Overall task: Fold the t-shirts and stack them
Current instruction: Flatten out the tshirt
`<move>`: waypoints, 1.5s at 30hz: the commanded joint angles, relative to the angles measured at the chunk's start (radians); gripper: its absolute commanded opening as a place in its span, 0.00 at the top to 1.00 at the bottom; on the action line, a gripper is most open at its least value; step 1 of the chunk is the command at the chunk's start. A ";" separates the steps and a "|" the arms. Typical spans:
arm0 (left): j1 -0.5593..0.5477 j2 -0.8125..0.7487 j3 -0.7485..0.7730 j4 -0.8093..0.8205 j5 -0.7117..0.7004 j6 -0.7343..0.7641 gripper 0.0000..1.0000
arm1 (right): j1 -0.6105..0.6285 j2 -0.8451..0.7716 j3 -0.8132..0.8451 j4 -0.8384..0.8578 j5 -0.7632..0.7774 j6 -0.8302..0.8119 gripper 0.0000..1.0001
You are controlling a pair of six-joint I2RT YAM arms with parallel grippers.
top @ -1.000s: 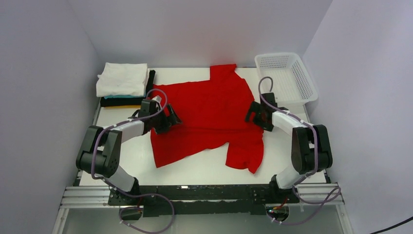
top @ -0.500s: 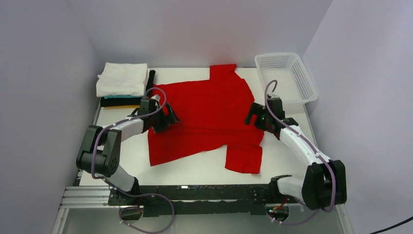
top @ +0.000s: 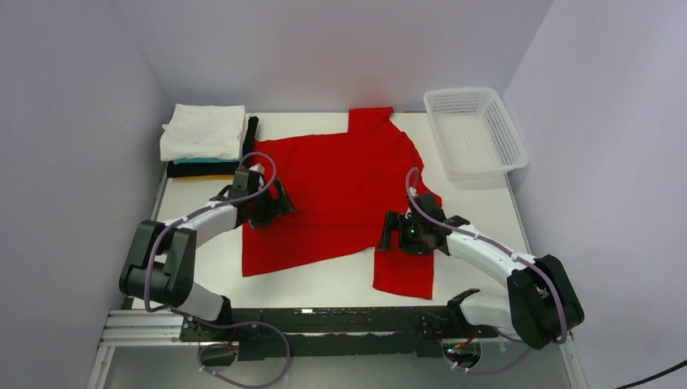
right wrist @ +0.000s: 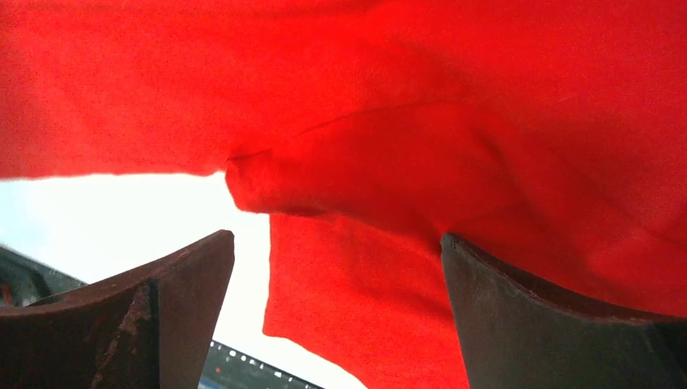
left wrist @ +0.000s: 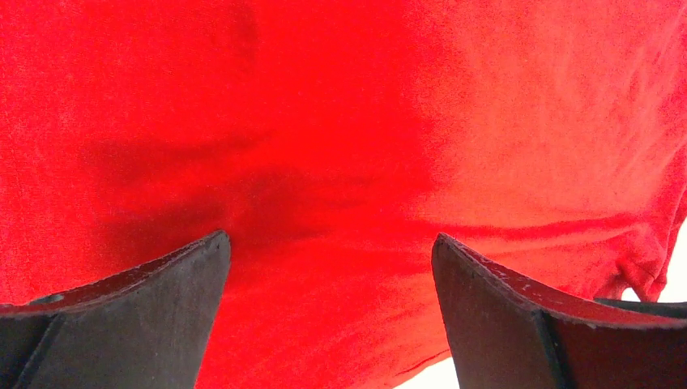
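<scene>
Now the right fingers (right wrist: 162,300) are off the red t-shirt's (top: 344,174) far-right edge and over its near sleeve. They are wide apart and gripping nothing. The armpit crease sits right between them, with bare table (top: 324,279) showing to their left. The left fingers (left wrist: 154,292) are also spread wide with nothing pinched, flat red cloth under and between them.

Versus a second ago, the right arm has swung from beside the basket (top: 476,134) inward and nearer. The left fingers have nudged slightly outward. The shirt's near-left corner sits further left, and the near sleeve lies flatter. The shirt looks dragged flat, so spreading seems about done and the first fold is not yet started. The folded stack (top: 202,138), white on top, sits beyond and left of the left fingers, well apart from the right fingers.
</scene>
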 commanded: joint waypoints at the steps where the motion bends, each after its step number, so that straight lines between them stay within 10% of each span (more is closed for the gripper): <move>1: 0.020 0.014 -0.038 -0.038 -0.076 0.021 0.01 | 0.076 -0.033 -0.046 -0.056 -0.102 0.065 0.00; 10: 0.068 -0.040 -0.033 -0.092 -0.062 0.017 0.01 | 0.180 -0.182 0.030 -0.166 -0.071 0.097 0.00; 17: 0.068 -0.106 0.080 -0.111 -0.069 0.045 0.00 | 0.122 -0.149 0.282 -0.086 0.384 0.047 0.00; 23: 0.068 0.001 0.242 -0.073 -0.037 0.078 0.01 | -0.103 0.107 0.456 0.137 0.246 0.013 0.00; 35: 0.061 0.373 0.549 -0.072 -0.038 0.145 0.01 | -0.140 0.724 0.838 0.126 0.272 -0.176 0.00; 45: 0.042 0.546 0.672 -0.089 -0.012 0.133 0.01 | -0.253 0.882 0.860 0.135 0.130 -0.117 0.01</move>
